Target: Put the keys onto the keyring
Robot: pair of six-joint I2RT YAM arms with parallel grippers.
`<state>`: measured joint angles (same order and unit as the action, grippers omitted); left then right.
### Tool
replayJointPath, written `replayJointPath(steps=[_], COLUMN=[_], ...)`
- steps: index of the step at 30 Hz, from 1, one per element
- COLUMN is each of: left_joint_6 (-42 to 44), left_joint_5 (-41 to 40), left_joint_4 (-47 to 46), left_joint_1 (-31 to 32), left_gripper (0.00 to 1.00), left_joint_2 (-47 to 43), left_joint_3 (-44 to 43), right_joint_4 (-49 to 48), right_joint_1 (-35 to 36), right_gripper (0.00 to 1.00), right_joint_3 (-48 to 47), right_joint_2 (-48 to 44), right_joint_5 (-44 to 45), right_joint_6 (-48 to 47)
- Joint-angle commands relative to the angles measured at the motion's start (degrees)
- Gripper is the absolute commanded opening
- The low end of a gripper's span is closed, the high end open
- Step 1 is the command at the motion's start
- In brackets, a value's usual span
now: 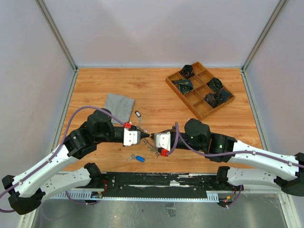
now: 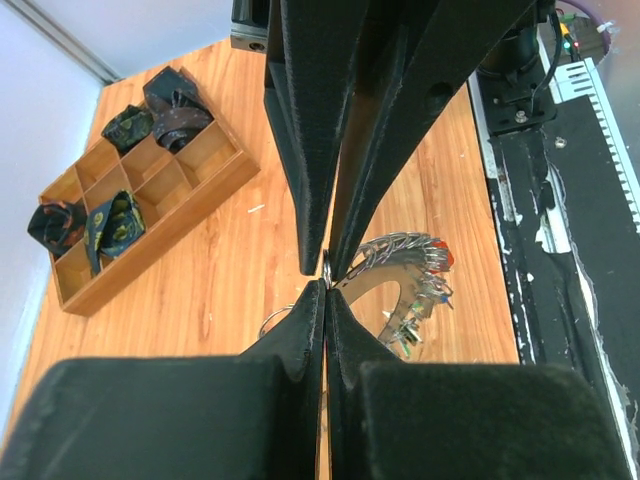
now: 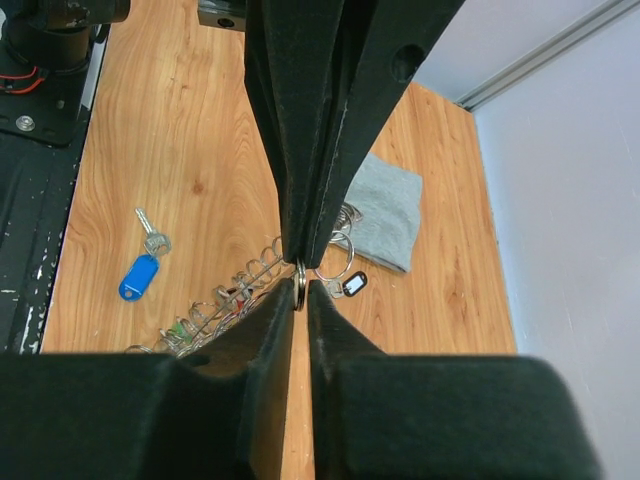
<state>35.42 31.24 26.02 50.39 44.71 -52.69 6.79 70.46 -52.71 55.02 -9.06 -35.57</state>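
Up closest is the left pincer [image 2: 324,288], fingers squeezed fully together on the thin wire of the keyring [image 2: 327,266], holding it up off the table [image 1: 156,95]. Coming in nose to nose from the other side is the right pincer [image 3: 298,293]. Its fingers are nearly together with the same bit of ring sitting in the slit between the tips, but honestly I can't tell from these views if it's actually pinching the wire or just framing it.

Hanging off the ring just past the tips is a long curved coil of silver wire with a red tag at one end and some green bits lower down, trailing toward the wood.

A bit further out, a loose blue-tagged key [image 3: 140,275] lies flat on the table nearer the arm bases, apart from the coil. On the far side there's a black tag [image 3: 352,286] on a small split ring, just beside the edge of the grey cloth [image 3: 388,208].

Way off in the far right corner sits the wooden tray [image 2: 165,235], with dark bundles in some of its compartments
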Motion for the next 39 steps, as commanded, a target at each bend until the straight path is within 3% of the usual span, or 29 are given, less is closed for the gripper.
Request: replayJointPath(steps=[1,2,6,9,12,19,28,39], left_joint_6=[1.0,1.0,-0.3,-4.6,-11.5,-20.3,-24.9,-25.4], left_joint_5=[2.0,2.2,2.3,0.8,-2.1,-4.8,-0.9,-1.3], left_joint_4=[-2.1,-2.1,-4.0,-8.6,-12.8,-15.8,-11.2,-9.3], left_joint_1=[0.3,0.3,0.3,0.3,0.3,0.3,0.4,0.3], left_gripper=[0.01,0.01,0.02,0.22,0.34,0.40,0.09,0.02], left_joint_2=[-0.8,-0.8,-1.8,-3.7,-6.8,-15.5,-14.6,-13.9], left_joint_3=[-2.3,-2.4,-2.0,-0.3,1.7,5.4,6.2,8.3], right_joint_4=[-0.6,-0.4,-0.3,-2.9,-7.2,-16.5,-19.7,-20.4], right_joint_1=[0.5,0.5,0.5,0.5,0.0,-1.8,-3.6,-4.3], right_gripper=[0.06,0.02,0.01,0.01,0.01,0.01,0.01,0.01], right_joint_3=[-2.2,-2.4,-2.6,-1.3,0.6,3.6,3.1,1.9], right_joint_2=[0.4,0.6,0.7,-0.5,-2.5,-3.9,-3.6,-4.2], right_joint_5=[-1.1,-1.1,-1.7,-2.9,-4.5,-8.5,-10.0,-11.6], right_joint_6=[1.3,1.2,1.4,2.7,4.8,13.5,18.9,21.0])
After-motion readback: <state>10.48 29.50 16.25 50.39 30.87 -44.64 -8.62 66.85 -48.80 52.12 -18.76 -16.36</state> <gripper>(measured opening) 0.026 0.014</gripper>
